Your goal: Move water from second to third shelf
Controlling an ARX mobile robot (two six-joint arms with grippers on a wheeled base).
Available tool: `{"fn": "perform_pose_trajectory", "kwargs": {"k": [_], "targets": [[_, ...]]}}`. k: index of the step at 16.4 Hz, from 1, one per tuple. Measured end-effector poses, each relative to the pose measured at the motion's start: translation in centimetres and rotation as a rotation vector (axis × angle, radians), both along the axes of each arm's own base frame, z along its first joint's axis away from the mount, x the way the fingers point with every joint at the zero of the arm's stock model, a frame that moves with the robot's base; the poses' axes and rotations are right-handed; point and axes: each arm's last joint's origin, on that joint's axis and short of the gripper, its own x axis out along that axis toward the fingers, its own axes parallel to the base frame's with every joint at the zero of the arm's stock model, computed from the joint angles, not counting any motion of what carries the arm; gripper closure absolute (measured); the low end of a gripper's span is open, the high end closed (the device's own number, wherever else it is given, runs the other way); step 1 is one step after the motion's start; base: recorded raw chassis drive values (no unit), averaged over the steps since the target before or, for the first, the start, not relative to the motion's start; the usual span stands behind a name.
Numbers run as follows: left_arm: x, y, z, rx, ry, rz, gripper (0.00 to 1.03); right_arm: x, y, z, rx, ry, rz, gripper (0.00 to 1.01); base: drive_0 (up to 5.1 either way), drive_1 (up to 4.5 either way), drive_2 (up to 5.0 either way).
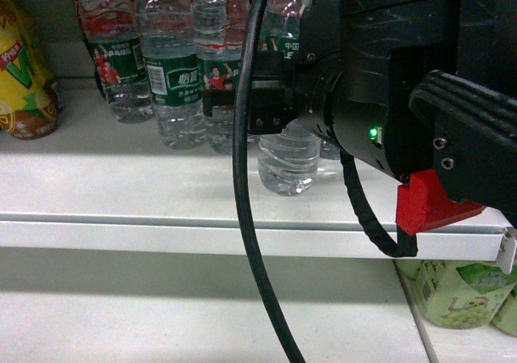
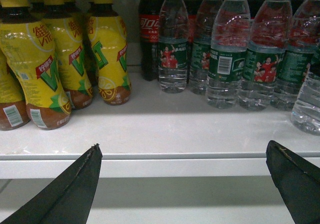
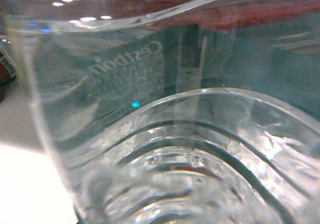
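At center of the head view our right gripper (image 1: 271,96) reaches the water (image 1: 288,157) standing on the white shelf (image 1: 121,177); whether its fingers clamp it we cannot tell. Our left gripper (image 2: 185,184) hangs spread apart at the bottom of its frame.

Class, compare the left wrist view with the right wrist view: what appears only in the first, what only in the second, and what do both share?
Only the left wrist view shows the yellow drink bottles, a dark cola bottle, the row of water bottles on the white shelf, and the open left gripper hovering before the shelf edge.

Only the right wrist view shows one water bottle filling the frame, its ribs and the back of its green label, seen through the plastic, very close.

Both share green-labelled water bottles and some white shelf.
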Motion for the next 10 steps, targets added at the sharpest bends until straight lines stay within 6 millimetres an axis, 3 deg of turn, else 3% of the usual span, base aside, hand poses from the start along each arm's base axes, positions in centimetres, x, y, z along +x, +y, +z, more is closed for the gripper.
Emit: {"fn": "perform_pose_trajectory", "kwargs": {"k": [3, 7, 10], "targets": [[0.0, 0.0, 0.0, 0.0, 0.0, 0.0, 0.05, -1.5, -0.5, 0.2, -0.009, 0.007, 0.014, 0.6, 0.0, 0.0, 0.0], [0.0, 0.0, 0.0, 0.0, 0.0, 0.0, 0.05, -4.5, -2.9, 0.4, -0.035, 0.018, 0.034, 0.6, 0.0, 0.0, 0.0], [0.0, 0.0, 0.0, 0.0, 0.0, 0.0, 0.05, -7.8, -7.2, 0.4, -0.052, 0.034, 0.004, 0.6, 0.0, 0.0, 0.0]]}}
